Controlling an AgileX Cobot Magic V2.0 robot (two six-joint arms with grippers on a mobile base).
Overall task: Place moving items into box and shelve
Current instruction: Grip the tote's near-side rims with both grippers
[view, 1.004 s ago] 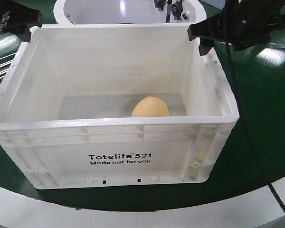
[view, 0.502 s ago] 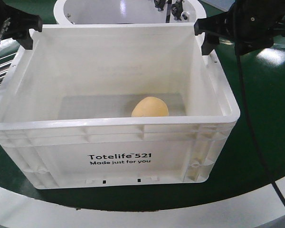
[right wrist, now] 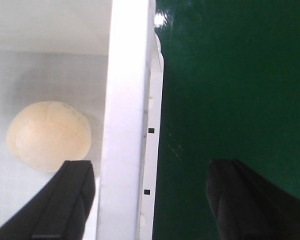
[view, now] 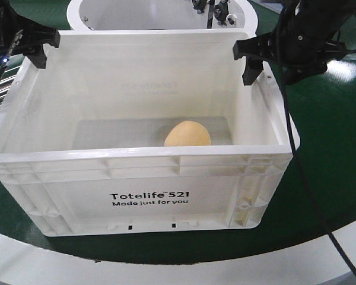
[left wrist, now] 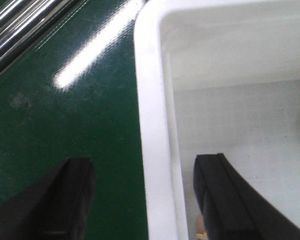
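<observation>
Right now you have the left gripper [left wrist: 145, 200] and the right gripper [right wrist: 152, 200] each spread wide astride a side rim of the white crate [view: 148, 157], and the yellow-tan lump [view: 187, 134] lies on its floor nearer the right gripper's wall.

We see a shiny green floor [view: 329, 154]. A white band [view: 166, 270] curves along its near edge. A white ring [view: 75, 18] lies at the back. Metal bars [left wrist: 20, 22] shine on the left, and light [left wrist: 85, 60] glints off the green.
</observation>
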